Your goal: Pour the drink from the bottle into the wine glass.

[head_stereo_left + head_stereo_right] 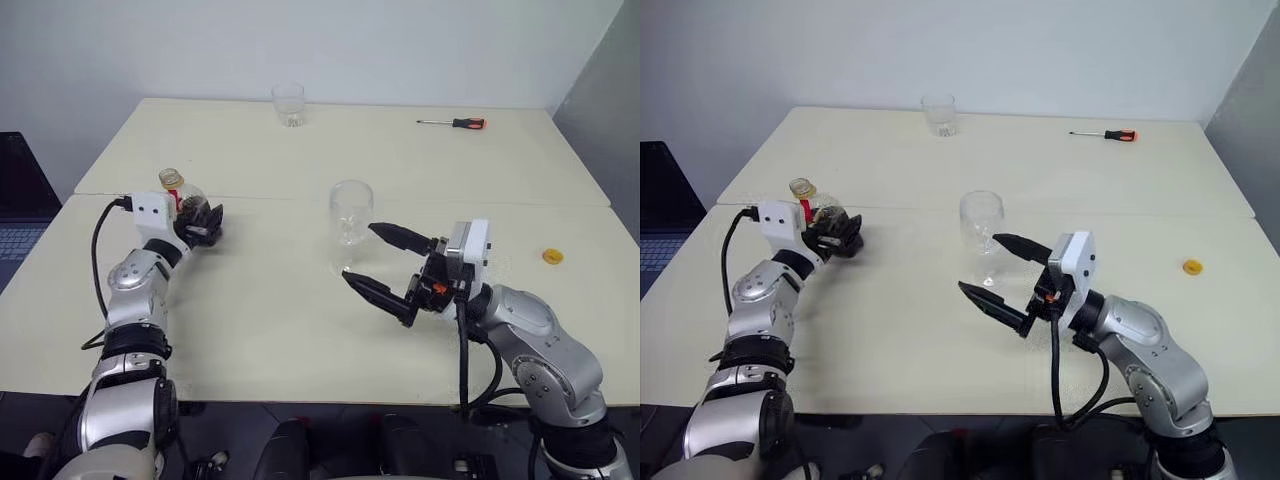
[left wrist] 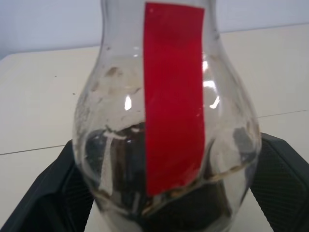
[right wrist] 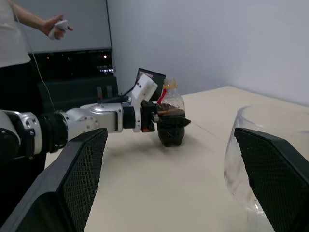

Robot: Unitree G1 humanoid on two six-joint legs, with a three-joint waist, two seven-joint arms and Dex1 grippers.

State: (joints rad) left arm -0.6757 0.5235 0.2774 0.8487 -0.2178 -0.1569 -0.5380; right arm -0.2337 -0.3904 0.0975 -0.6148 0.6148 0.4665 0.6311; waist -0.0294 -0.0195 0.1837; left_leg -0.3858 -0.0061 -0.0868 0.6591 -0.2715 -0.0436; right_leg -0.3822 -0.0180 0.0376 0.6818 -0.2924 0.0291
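The bottle stands on the table at the left, a squat clear body with a red strip and a yellowish neck. The dark drink lies low in it. My left gripper is open, one black finger on each side of the bottle's body; whether they touch it I cannot tell. The wine glass stands upright and empty at the table's middle. My right gripper is open just right of and in front of the glass, holding nothing.
A short clear tumbler stands at the table's far edge and a screwdriver lies at the far right. A small yellow cap lies near the right edge. A laptop sits left of the table, beyond it a person.
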